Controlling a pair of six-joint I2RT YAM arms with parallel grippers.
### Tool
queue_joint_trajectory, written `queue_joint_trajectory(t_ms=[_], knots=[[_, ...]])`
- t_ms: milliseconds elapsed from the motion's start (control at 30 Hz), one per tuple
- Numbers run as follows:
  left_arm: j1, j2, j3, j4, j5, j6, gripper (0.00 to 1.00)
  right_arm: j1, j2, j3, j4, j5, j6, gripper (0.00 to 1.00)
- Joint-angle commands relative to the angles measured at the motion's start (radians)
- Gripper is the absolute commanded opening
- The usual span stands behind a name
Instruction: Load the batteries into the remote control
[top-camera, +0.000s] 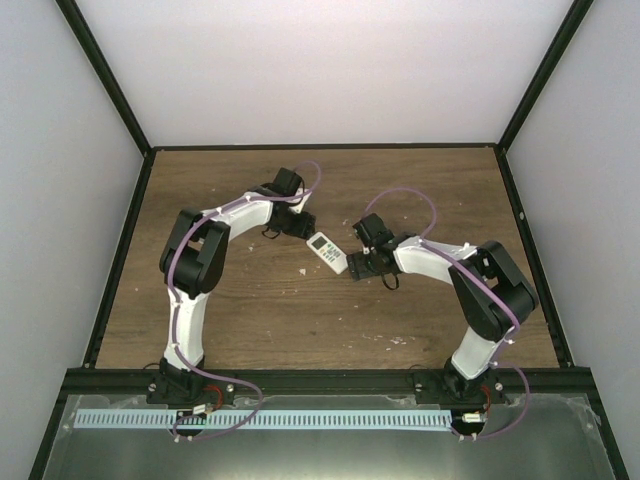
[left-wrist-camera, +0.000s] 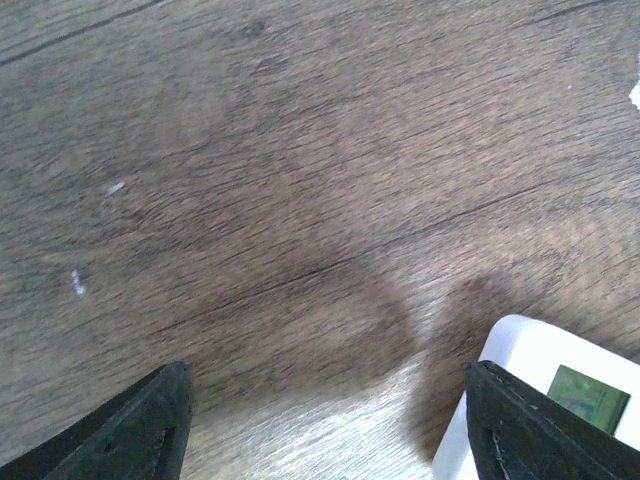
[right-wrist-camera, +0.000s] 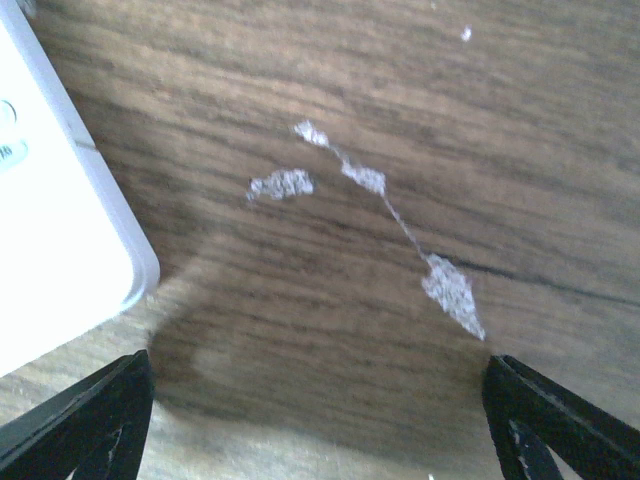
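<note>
Face up on the wooden table (top-camera: 250, 310), the white remote (top-camera: 327, 250) lies slantwise between two robot arms, its pale screen (left-wrist-camera: 590, 395) at the end toward the left arm. The left gripper (top-camera: 300, 225) hangs just beyond that screen end, jaws spread wide with only bare wood between them. In its wrist view one black finger (left-wrist-camera: 520, 430) overlaps the remote's corner; whether they touch cannot be told. The right gripper (top-camera: 358, 265) sits at the remote's opposite end, near the lowest buttons, also open and holding nothing. Seen from its wrist, the remote's rounded corner lies off to one side of the gap, apart from both fingers. A string of white scuffs (right-wrist-camera: 370, 180) marks the wood just beyond that corner.
</note>
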Motion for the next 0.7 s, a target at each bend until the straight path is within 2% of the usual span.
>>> queue_joint_trajectory(t_ms=[0, 300, 400, 667], knots=[[0.032, -0.035, -0.03, -0.052, 0.001, -0.038, 0.77, 0.004, -0.044, -0.022, -0.079, 0.012, 0.038, 0.87], [0.112, -0.195, -0.082, 0.034, 0.054, -0.078, 0.82, -0.003, -0.13, 0.009, -0.141, 0.057, 0.034, 0.91], [0.116, -0.249, -0.073, 0.039, 0.014, -0.087, 0.85, -0.017, -0.158, 0.042, -0.146, 0.059, 0.021, 1.0], [0.115, -0.285, -0.013, -0.046, -0.113, -0.112, 0.89, -0.052, -0.174, 0.104, -0.145, 0.076, -0.011, 1.0]])
